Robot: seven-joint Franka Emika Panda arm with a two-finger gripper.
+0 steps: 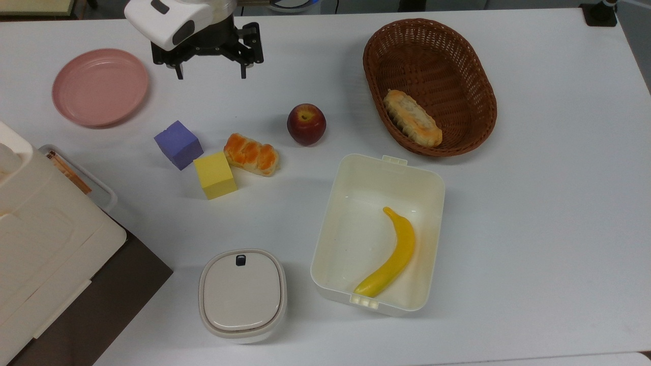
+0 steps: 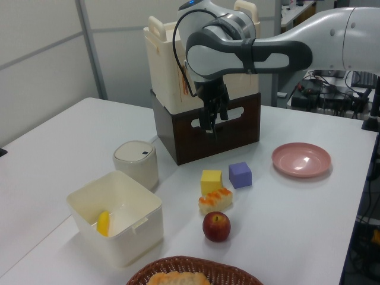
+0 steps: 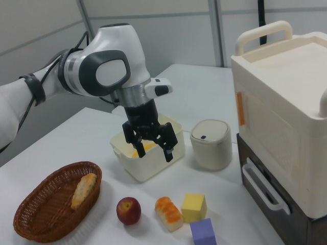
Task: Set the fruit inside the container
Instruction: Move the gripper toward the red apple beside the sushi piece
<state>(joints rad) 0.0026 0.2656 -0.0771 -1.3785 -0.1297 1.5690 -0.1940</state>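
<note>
The fruit, a dark red apple (image 1: 306, 124), rests on the white table between the orange-glazed roll and the wicker basket; it is also near the front in the left view (image 2: 217, 226) and in the right view (image 3: 128, 211). The container (image 1: 326, 239) is a cream-white open tub just below the apple in the top view, with a yellow banana (image 1: 396, 254) lying inside. My gripper (image 1: 211, 76) hangs open and empty above the table, up and to the left of the apple in the top view, well apart from it. It points downward (image 2: 212, 126) (image 3: 152, 154).
A brown wicker basket (image 1: 473, 76) holding a bread piece (image 1: 412, 118) sits at the top view's right. An orange roll (image 1: 252, 154), a yellow cube (image 1: 215, 175) and a purple cube (image 1: 178, 144) lie left of the apple. A pink plate (image 1: 100, 86), a lidded white box (image 1: 242, 295) and a large cream case (image 1: 40, 239) stand further left.
</note>
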